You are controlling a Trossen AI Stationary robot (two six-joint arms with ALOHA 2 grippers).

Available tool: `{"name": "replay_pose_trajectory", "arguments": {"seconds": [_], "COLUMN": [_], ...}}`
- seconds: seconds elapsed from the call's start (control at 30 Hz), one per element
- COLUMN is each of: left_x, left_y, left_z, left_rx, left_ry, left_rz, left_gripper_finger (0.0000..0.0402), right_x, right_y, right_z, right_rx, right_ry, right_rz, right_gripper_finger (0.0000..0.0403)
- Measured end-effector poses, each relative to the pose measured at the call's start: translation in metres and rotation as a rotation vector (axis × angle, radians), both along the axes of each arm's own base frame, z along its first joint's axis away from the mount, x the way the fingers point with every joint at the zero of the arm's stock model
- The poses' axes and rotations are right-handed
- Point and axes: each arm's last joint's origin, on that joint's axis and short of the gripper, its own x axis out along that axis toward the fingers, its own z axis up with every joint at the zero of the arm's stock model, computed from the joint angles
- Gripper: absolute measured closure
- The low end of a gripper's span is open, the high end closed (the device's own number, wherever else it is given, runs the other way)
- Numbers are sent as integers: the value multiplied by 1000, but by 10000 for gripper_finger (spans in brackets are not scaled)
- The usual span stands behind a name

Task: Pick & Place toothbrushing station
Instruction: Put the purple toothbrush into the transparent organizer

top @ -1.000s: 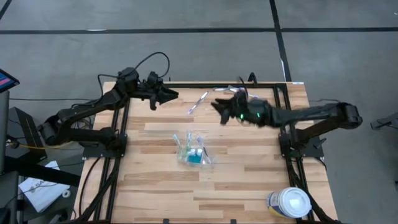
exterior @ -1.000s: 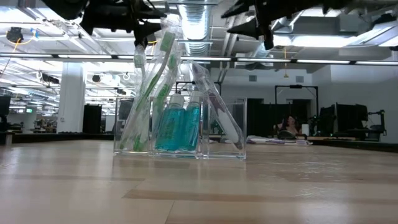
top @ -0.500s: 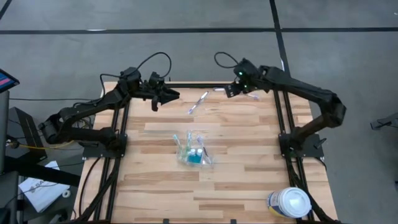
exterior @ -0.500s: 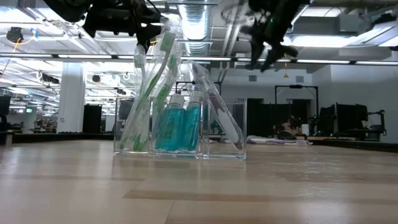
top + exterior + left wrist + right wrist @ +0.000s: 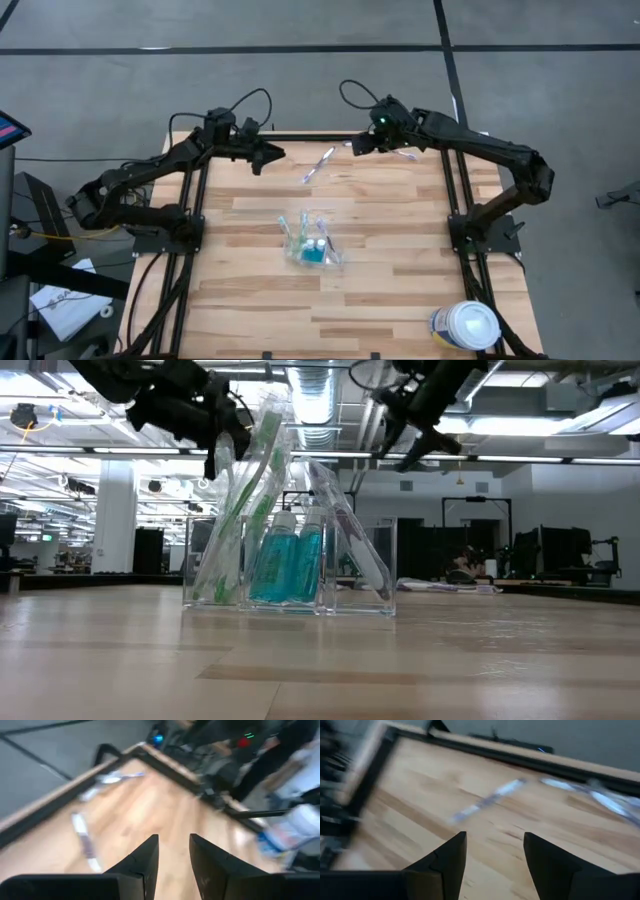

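The holder [image 5: 312, 243] stands upright near the middle of the table [image 5: 400, 290], clear of both arms; in the low view [image 5: 290, 570] it shows as a see-through box with toothbrushes leaning in its left part, two small bottles of blue liquid in the middle and another wrapped item slanting at its right side. Nothing touches it. The left gripper [image 5: 268, 155] hangs over the far left part of the table, pointing toward the table's middle; its wrist view shows the two fingers [image 5: 142, 865] spread a little, with a narrow gap and bare wood between them, holding nothing. The right gripper [image 5: 358, 143] hangs over the far edge, right of centre; its fingers [image 5: 445, 865] stand apart with a wider gap, also empty. Between the two grippers, a wrapped toothbrush [image 5: 318, 165] lies flat on the wood, slanted, well apart from the holder and untouched by either gripper. More wrapped items [image 5: 405, 152] lie at the far edge under the right arm; what they are cannot be told. A white-lidded tub [image 5: 468, 326] sits at the near right corner, far from everything else.
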Motion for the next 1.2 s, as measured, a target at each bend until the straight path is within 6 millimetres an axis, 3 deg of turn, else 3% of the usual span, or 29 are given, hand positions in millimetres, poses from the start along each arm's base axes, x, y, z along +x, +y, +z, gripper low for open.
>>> {"name": "replay_pose_trajectory", "arguments": {"seconds": [0.27,0.67,0.93,1.2], "left_x": [13,56,70,93], "left_y": [11,-7,-2,13], "left_z": [-34,-88,-100,-103], "left_rx": [-141,-206,-102,-54], "left_ry": [130,352,448,460], "left_rz": [35,27,144,97], "left_gripper_finger": [298,298,298,298], "right_x": [7,4,4,3], "right_y": [9,-9,-10,-11], "right_z": [14,19,21,21], "right_rx": [-55,-97,-113,-111], "right_ry": [-122,-178,-195,-201], "right_rz": [33,195,295,338], "right_gripper_finger": [216,213,211,210]}}
